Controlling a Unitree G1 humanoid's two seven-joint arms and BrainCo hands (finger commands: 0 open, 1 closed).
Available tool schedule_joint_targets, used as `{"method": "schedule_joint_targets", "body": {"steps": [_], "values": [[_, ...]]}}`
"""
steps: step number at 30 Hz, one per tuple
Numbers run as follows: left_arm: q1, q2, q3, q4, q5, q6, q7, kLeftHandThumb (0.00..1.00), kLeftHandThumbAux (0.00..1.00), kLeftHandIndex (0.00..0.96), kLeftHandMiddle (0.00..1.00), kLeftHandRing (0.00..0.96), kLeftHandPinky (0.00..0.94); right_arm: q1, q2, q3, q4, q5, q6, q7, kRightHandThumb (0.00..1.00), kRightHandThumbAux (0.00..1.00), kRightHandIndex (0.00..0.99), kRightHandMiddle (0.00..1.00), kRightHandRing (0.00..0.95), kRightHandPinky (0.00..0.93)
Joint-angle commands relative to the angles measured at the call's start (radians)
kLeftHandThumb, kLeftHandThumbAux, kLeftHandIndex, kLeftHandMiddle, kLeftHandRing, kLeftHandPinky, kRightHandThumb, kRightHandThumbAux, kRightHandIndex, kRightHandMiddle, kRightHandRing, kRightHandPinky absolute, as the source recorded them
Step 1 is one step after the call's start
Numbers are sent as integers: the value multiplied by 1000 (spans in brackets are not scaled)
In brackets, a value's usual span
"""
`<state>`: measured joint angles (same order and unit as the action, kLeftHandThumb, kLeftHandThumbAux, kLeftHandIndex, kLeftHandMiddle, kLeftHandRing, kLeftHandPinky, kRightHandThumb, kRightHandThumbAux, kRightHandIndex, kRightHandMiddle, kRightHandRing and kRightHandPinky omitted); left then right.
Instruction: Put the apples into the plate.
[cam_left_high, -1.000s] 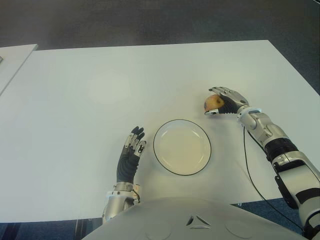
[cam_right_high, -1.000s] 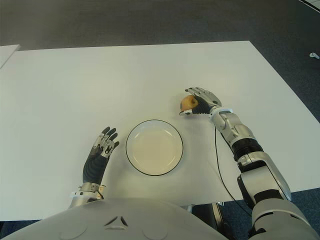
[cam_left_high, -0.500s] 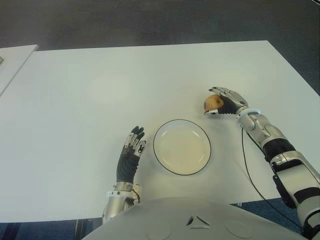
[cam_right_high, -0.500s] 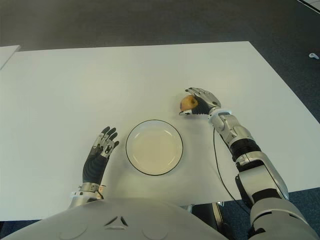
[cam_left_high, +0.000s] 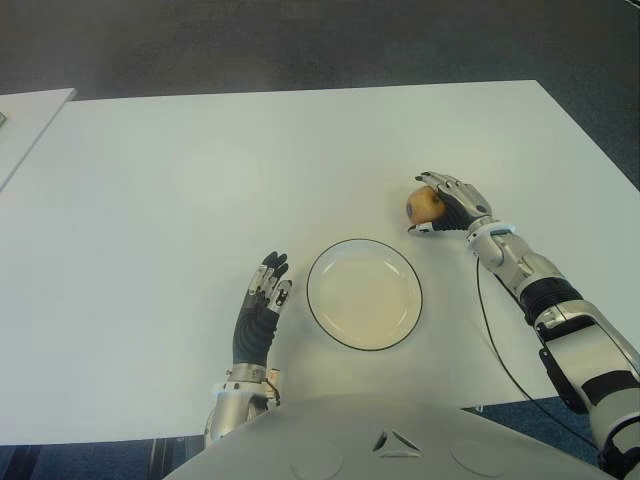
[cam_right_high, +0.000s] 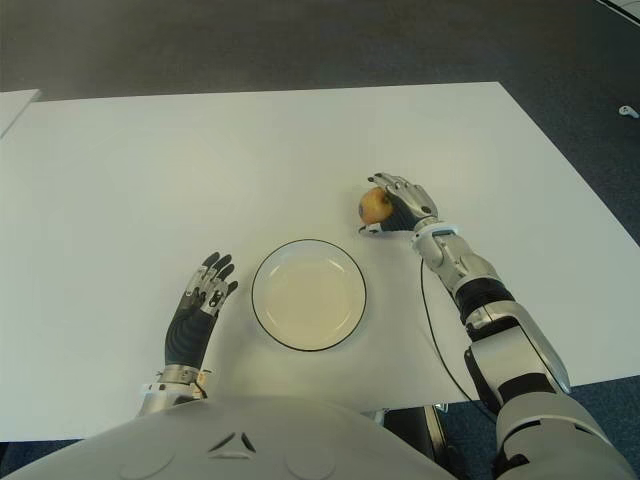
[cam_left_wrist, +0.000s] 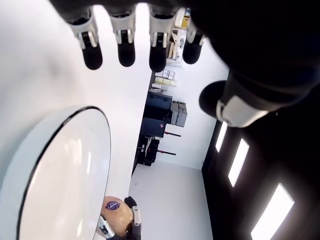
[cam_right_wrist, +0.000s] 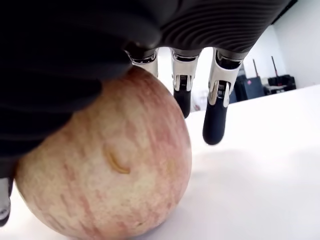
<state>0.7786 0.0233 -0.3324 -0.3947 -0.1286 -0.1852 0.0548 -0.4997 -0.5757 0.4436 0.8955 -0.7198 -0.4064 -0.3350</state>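
My right hand (cam_left_high: 447, 203) cups the apple (cam_left_high: 424, 206) on the white table (cam_left_high: 150, 200) beyond the empty plate (cam_left_high: 364, 294), fingers curled over it; my left hand (cam_left_high: 260, 312) hovers open beside the plate

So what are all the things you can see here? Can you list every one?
apple: one, yellow-red, on the white table beyond the plate and to its right, under the right hand's fingers; a dark sticker shows on it in the left wrist view.
plate: one, white with a thin dark rim, near the front edge of the table, nothing in it.
table: one, white, filling most of the view, with dark floor behind.
second table: one corner, white, at the far left.
cable: one, thin and black, running beside the right forearm.
left hand: one, black and silver, fingers straight, just left of the plate.
right hand: one, black and silver, cupped over the apple.
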Motion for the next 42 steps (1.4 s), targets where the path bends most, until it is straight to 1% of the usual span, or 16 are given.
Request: {"method": "schedule_joint_targets", "body": {"steps": [1,4,6,9,16,23,31,37,42], "values": [[9,-35,-35,-11,-1,11,4,259,542,93,106,86,120,19,12,19,34,-19,-14,-25,387,682,634,742,738,710],[7,-36,-36,-10,-4,10,3,260,540,92,106,86,124,9,15,24,50,-20,-19,-37,400,711,660,762,756,736],[6,-38,-36,-8,-7,7,2,260,534,87,107,90,130,-1,18,26,62,-19,-18,-36,416,742,697,798,782,778],[5,-38,-37,-8,-6,8,3,254,526,79,104,89,126,-9,19,27,71,-14,-22,-28,434,762,727,831,804,811],[4,-43,-39,-8,-6,8,7,252,525,80,110,97,136,-16,15,22,68,-1,-37,-1,476,781,776,882,843,849],[5,-43,-42,-10,0,10,10,257,527,73,105,90,116,-16,13,14,60,15,-45,18,516,781,799,902,860,861],[5,-40,-42,-12,-3,9,6,254,515,69,99,82,108,-13,13,3,44,27,-36,41,548,779,814,908,871,873],[5,-40,-42,-12,-3,7,5,254,516,69,103,87,118,-10,12,-2,30,32,-28,56,556,776,824,918,880,880],[5,-43,-42,-12,-10,4,4,264,515,86,114,95,128,-9,11,-5,21,34,-23,65,544,776,822,923,882,880]]}}
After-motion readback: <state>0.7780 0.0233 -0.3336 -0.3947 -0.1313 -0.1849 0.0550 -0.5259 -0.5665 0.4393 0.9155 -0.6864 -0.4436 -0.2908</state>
